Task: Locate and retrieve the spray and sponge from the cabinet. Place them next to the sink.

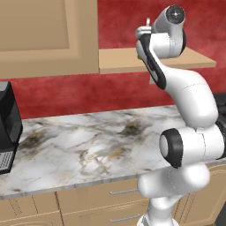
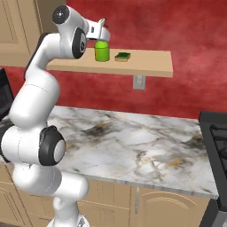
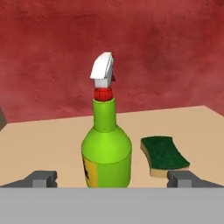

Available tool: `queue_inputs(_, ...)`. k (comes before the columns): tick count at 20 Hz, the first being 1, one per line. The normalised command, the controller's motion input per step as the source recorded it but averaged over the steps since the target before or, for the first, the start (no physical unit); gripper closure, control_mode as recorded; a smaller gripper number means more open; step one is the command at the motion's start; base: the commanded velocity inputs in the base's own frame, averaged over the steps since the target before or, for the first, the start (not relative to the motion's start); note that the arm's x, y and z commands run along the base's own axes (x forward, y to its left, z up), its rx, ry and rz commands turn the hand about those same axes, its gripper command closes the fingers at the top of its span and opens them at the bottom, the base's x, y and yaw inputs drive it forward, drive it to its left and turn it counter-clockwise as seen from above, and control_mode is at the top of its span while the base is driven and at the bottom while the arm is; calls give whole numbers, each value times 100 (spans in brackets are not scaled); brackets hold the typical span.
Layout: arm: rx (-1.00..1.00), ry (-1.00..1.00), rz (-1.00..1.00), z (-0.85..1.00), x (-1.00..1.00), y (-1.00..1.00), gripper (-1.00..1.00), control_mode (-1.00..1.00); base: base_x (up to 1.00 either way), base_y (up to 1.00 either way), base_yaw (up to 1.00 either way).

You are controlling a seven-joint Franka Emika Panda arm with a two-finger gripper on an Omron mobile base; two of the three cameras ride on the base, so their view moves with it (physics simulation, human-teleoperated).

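Observation:
The spray (image 3: 106, 148), a green bottle with a red neck and white trigger, stands upright on the cabinet's tan shelf board (image 3: 48, 140). The sponge (image 3: 164, 153), green over yellow, lies flat just to its right. My gripper (image 3: 112, 179) is open. Its fingertips (image 3: 41, 179) sit wide apart and hold nothing. From the right base camera, my gripper (image 2: 104, 32) sits at the top of the spray (image 2: 102, 53), with the sponge (image 2: 123, 56) beside it on the shelf board (image 2: 150, 64). The cabinet doors (image 1: 44, 35) are shut. The sink is out of view.
A marble counter (image 1: 88, 141) runs below the shelf, with drawer-fronted base cabinets (image 1: 110, 194) under it. A black appliance (image 1: 6, 123) stands at the counter's left end. A dark stove (image 2: 217, 142) borders the right end. A wall outlet (image 2: 138, 82) sits under the shelf.

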Motion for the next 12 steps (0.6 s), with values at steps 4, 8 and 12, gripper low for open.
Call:
queue_inputs(4,0,0,-1,-1,26,0,-100,-100,0,0,0)
queue_inputs(8,0,0,0,-9,38,0,-100,-100,0,0,0)
queue_inputs(12,0,1,0,-19,42,0,-100,-100,0,0,0)
